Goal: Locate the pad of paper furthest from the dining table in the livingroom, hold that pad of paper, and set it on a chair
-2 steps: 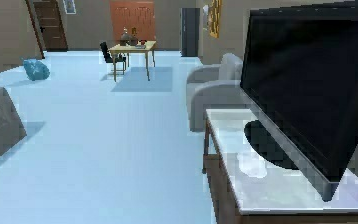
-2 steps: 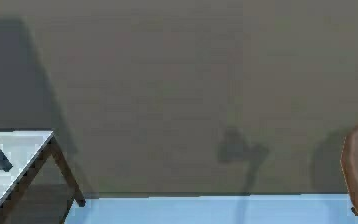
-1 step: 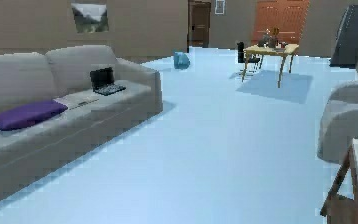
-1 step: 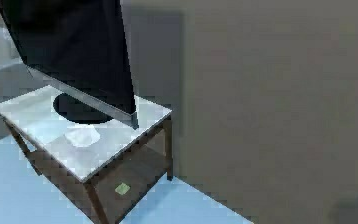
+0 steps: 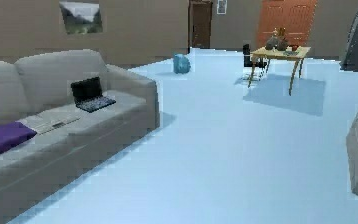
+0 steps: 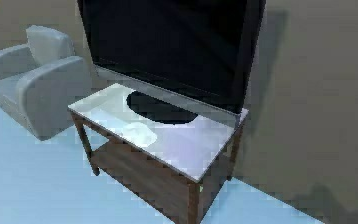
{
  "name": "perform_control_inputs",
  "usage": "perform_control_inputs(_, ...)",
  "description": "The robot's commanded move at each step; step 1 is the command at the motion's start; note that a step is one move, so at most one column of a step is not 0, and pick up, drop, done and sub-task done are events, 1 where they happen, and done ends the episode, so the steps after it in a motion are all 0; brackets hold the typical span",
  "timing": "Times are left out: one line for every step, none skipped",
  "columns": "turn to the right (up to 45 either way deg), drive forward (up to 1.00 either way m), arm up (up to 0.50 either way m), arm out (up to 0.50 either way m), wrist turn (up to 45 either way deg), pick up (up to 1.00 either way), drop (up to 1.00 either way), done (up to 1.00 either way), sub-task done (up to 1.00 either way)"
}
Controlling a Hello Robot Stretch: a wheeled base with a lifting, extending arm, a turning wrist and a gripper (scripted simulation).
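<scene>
Pad of paper [image 5: 52,122], possibly, flat and pale on the sofa [image 5: 47,75] seat beside the laptop [image 5: 91,94], well apart from the dining table [image 5: 285,52]: likely light, thin, bendable, best taken by an edge; gripper state impossible to tell.

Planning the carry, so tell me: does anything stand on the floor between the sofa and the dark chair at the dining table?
Nothing visible does. The pale floor from the sofa to the dark chair looks bare. A blue rounded thing stands left of that line, near the far wall.
</scene>
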Motion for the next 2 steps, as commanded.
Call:
perform_control_inputs(33.0,0.00,0.00,0.00,0.0,0.00,0.00,0.00,0.00)
perform_control_inputs(0.0,1.00,0.00,0.00,0.0,0.00,0.00,0.00,0.00)
